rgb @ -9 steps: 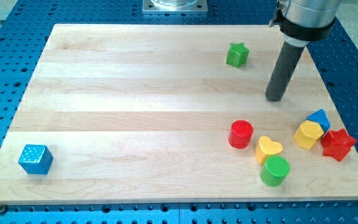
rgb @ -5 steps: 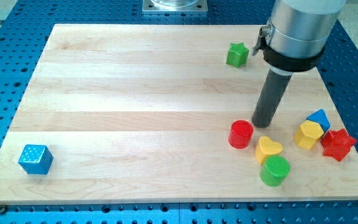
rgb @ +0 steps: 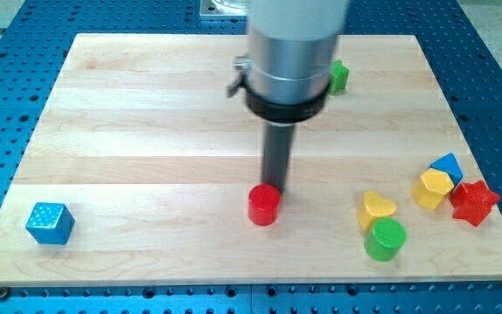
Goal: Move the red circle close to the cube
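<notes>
The red circle lies on the wooden board, a little below its middle. My tip stands right at the circle's upper right edge, touching it. The blue cube sits near the board's bottom left corner, far to the left of the red circle.
A yellow heart and a green circle lie at the lower right. A yellow hexagon, a blue block and a red star cluster by the right edge. A green star is partly hidden behind the arm at the top.
My tip came down from the upper right to the red circle and pushed it leftward and slightly down, away from the yellow heart. The other blocks have not moved.
</notes>
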Controlling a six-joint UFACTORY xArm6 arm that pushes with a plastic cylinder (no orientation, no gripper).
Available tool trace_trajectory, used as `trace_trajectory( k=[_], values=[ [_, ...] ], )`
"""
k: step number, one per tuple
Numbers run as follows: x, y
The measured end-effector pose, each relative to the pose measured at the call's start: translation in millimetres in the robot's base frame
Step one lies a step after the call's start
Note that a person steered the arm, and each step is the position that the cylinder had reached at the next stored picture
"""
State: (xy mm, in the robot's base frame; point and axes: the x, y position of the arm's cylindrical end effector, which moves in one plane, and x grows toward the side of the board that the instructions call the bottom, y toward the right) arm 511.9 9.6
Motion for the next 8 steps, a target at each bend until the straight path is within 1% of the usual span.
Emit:
trace_trajectory(
  k=[1,2,3,6,8],
  values=[
    [5,-14],
    [10,16],
    [8,30],
    [10,28],
    [6,77]
  ],
)
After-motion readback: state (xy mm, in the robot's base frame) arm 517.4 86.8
